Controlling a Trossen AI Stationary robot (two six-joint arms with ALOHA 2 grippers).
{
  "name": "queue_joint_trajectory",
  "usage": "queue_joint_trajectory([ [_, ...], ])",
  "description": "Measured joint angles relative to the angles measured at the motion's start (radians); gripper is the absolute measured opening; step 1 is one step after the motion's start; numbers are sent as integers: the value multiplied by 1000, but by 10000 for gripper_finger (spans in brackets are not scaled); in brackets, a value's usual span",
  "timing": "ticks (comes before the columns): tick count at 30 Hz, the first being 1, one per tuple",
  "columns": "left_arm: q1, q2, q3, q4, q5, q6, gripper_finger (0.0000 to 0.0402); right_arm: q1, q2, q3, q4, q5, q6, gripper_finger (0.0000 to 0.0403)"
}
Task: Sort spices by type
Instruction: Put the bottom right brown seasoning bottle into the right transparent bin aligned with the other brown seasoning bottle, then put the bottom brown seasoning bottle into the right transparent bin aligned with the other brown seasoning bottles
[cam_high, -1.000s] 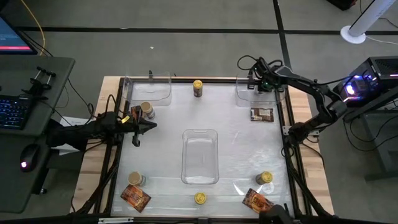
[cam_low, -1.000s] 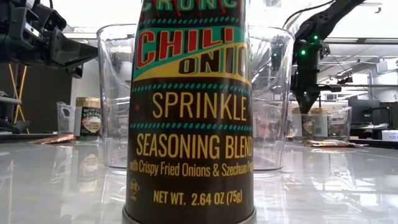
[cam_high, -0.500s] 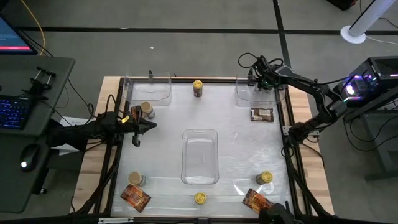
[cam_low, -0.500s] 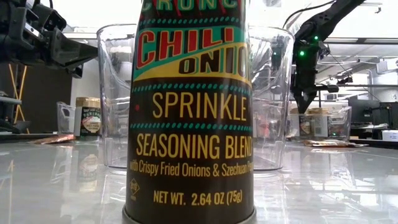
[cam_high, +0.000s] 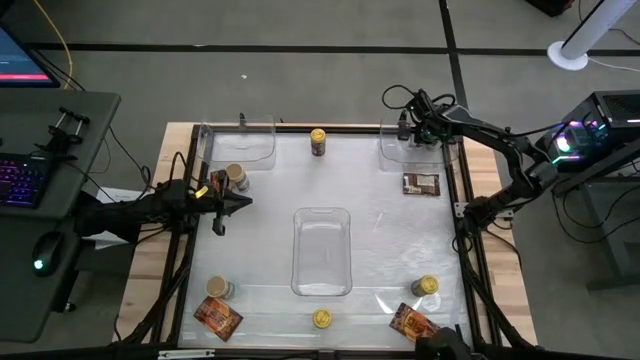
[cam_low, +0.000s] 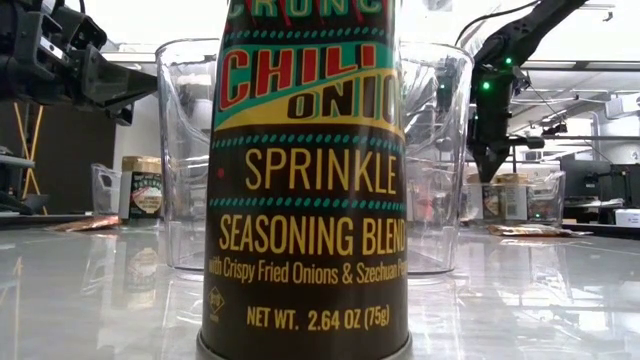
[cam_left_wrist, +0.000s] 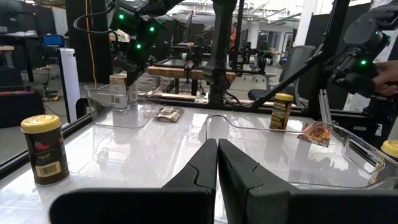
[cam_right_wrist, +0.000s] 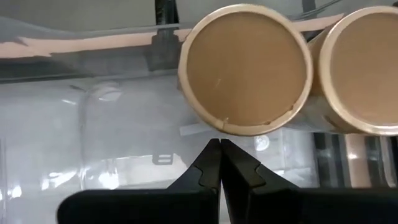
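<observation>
My right gripper (cam_high: 410, 138) (cam_right_wrist: 219, 144) is shut and points down over the far-right clear tray (cam_high: 390, 158). Two beige-lidded spice jars (cam_right_wrist: 245, 68) (cam_right_wrist: 367, 68) stand in that tray. My left gripper (cam_high: 246, 203) (cam_left_wrist: 217, 144) waits shut at the table's left edge, touching nothing, with a beige-lidded jar (cam_high: 236, 177) just beyond it. Other spices stand loose on the table: yellow-lidded jars (cam_high: 318, 140) (cam_high: 322, 318) (cam_high: 425, 287), a beige-lidded jar (cam_high: 220, 289), and orange packets (cam_high: 217, 316) (cam_high: 412, 322). A dark packet (cam_high: 421, 183) lies on the table too. My right gripper's shut fingertips (cam_right_wrist: 211, 152) come from above and stand at the rim of one beige lid (cam_right_wrist: 224, 124) in the far-right tray. I cannot tell whether they touch it. The jar stands upright on the tray's floor.
A clear tray (cam_high: 322, 215) sits in the middle of the table and another (cam_high: 240, 152) at the far left. The near-middle jar (cam_low: 305, 180) fills the low view. A black frame (cam_high: 468, 250) runs round the table.
</observation>
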Motion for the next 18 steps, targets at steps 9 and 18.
queue_joint_trajectory([
  [9,0,0,0,0,0,0,3,0,-85,0,-1,-4,-23,0],
  [18,0,0,0,0,0,0,3,80,-289,0,27,-222,-68,0],
])
